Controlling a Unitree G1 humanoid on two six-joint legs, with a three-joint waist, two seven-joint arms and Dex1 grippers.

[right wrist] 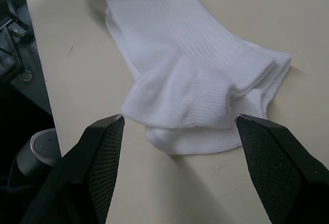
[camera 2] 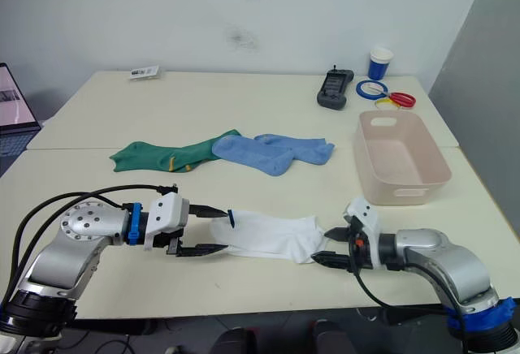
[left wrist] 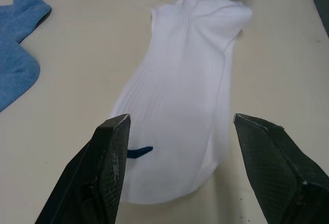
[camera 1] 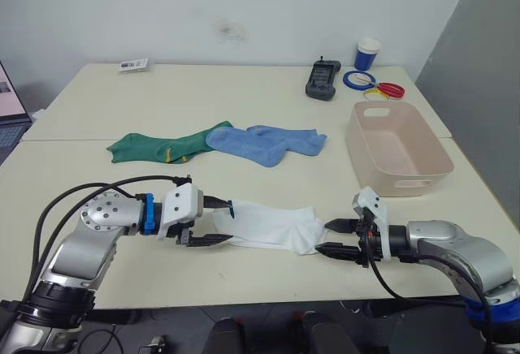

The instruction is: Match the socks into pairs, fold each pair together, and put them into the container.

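Observation:
The white socks (camera 1: 272, 226) lie flat near the table's front edge, and layered cuffs show at their right end (right wrist: 190, 64). My left gripper (camera 1: 230, 222) is open, its fingers either side of the toe end, where there is a small dark blue mark (left wrist: 139, 152). At the cuff end my right gripper (camera 1: 323, 237) is also open, its tips just short of the fabric. Further back, the light blue socks (camera 1: 264, 143) overlap the dark green socks (camera 1: 158, 147). The pale pink container (camera 1: 402, 183) stands to the right, empty.
At the back right are a black handheld device (camera 1: 322, 79), a blue-and-white cup (camera 1: 367, 54), a blue tape ring (camera 1: 357, 79) and red-handled scissors. A small card (camera 1: 132, 64) lies at the back left. A laptop edge (camera 1: 10, 106) shows far left.

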